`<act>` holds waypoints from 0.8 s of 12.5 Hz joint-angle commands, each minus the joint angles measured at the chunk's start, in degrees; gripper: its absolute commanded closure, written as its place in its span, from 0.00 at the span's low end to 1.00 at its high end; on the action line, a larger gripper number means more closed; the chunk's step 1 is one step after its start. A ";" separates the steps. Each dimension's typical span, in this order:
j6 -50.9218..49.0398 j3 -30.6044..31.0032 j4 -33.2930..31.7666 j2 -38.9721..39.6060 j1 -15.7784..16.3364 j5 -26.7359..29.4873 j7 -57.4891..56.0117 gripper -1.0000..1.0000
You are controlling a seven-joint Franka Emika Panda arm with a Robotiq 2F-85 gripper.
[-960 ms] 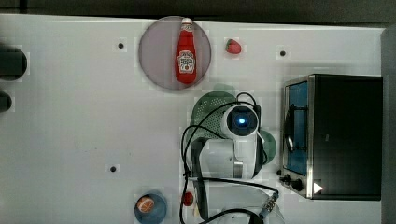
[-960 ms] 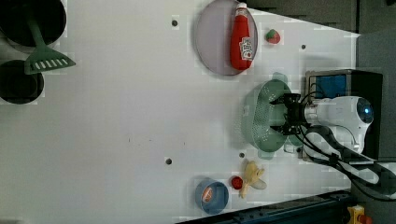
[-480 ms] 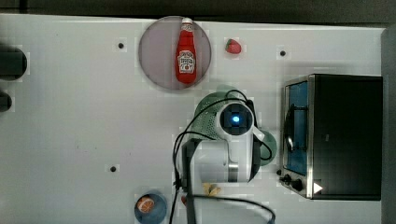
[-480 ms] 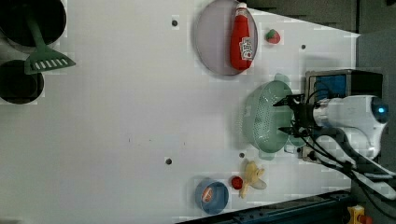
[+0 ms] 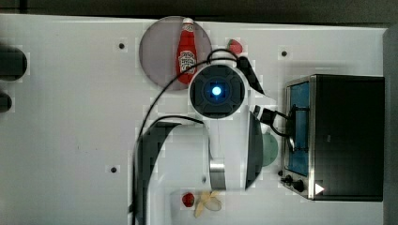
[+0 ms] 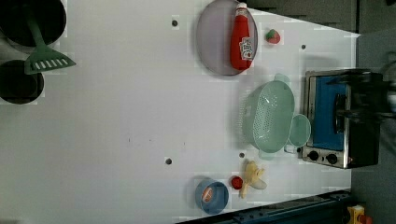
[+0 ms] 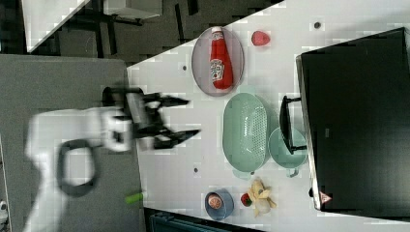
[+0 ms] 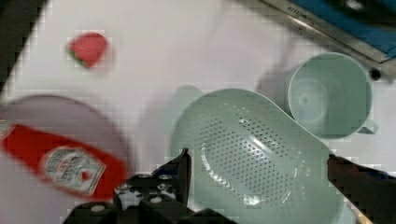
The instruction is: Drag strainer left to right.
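The strainer (image 6: 270, 115) is a pale mint-green oval colander with a dotted bowl. It stands on the white table between the grey plate (image 6: 214, 39) and the toaster oven (image 6: 341, 119). It touches a smaller mint-green cup (image 6: 299, 130). In the wrist view my gripper (image 8: 259, 158) is open and hangs above the strainer (image 8: 252, 140), with one dark finger (image 8: 183, 165) on each side and nothing held. In the right view the gripper (image 7: 193, 116) is raised well off the table, to the right view's left of the strainer (image 7: 246, 130). In the top view my arm (image 5: 217, 93) covers the strainer.
A ketchup bottle (image 6: 243, 37) lies on the plate, with a strawberry (image 6: 273, 36) beside it. A banana (image 6: 252, 176), a small red fruit (image 6: 236, 182) and a blue bowl (image 6: 212, 196) lie near the table's edge. A green spatula (image 6: 44, 58) and black pots (image 6: 21, 84) are far off.
My arm has lifted up and away from the strainer, looming larger in the top view and sliding off toward the left view's right. The strainer and cup have stayed put.
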 commanded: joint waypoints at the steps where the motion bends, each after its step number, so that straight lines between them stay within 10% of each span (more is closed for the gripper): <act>1: -14.91 -0.27 7.86 -2.67 -0.69 6.28 -9.28 0.00; 10: -23.41 -0.98 15.17 -6.57 -0.70 8.39 -17.54 0.00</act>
